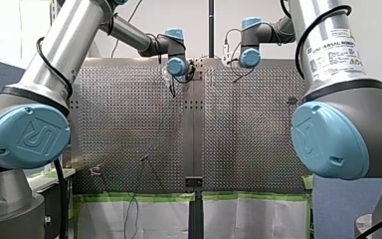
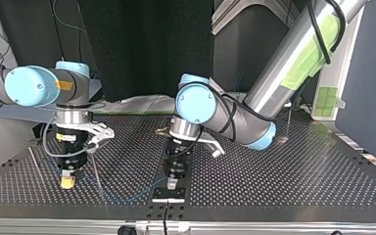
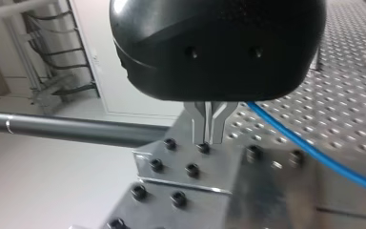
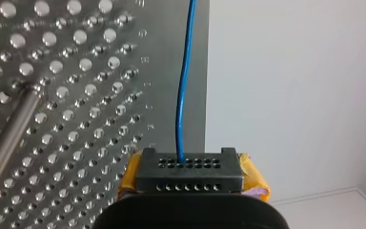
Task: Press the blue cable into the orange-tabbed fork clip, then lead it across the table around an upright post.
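The blue cable (image 4: pixel 183 95) looks thin, light and floppy, and is best gripped close to the stretch being pressed down. The right gripper (image 4: pixel 188 174), at the top view's left, pinches it between yellow pads (image 4: pixel 128 179), and the cable runs ahead over the table (image 4: pixel 52 95). The left gripper (image 3: pixel 209 140) is closed and empty, with the cable passing just beside it.

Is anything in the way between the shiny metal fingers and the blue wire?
Nothing visible is. My left gripper has its fingers shut above a bolted metal bracket, and the blue cable runs close beside them over the perforated table.
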You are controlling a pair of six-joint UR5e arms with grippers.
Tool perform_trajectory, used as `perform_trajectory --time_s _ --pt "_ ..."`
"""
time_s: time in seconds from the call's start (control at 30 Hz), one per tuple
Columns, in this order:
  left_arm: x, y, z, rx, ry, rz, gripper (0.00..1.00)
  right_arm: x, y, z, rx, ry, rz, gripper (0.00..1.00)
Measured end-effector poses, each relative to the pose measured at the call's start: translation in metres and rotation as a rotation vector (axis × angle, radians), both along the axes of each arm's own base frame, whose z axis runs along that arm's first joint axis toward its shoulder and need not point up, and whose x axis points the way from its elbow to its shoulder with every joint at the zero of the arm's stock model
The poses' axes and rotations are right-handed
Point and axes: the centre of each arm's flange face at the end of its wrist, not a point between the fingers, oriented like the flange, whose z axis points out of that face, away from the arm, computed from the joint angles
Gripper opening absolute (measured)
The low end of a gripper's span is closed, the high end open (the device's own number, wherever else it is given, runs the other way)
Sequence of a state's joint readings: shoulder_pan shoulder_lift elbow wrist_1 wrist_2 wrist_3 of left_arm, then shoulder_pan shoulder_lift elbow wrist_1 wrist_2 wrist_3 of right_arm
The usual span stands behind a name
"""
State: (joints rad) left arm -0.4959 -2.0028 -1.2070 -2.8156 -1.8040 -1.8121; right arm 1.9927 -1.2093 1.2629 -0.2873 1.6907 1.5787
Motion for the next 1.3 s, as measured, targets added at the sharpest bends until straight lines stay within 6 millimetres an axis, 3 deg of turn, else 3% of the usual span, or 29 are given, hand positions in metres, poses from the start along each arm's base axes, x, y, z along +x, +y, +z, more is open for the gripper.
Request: perform_trajectory --time_s 0.2,0.43,0.97,1.3 --pt "0.001 -0.007 0.022 -0.042 -0.031 -0.023 0.00 -0.012 -0.006 0.000 0.008 0.003 -0.020 0.00" --pt "-0.001 -0.011 0.026 -0.066 -0.034 -0.046 0.00 -0.025 -0.012 0.000 0.021 0.008 -0.044 0.00" --pt "0.006 -0.051 0.004 -0.093 0.014 -0.107 0.00 -0.057 -0.029 -0.005 0.046 0.021 -0.105 0.00" --pt "0.010 -0.079 -0.023 -0.091 0.043 -0.141 0.00 -0.078 -0.038 -0.015 0.067 0.034 -0.142 0.00"
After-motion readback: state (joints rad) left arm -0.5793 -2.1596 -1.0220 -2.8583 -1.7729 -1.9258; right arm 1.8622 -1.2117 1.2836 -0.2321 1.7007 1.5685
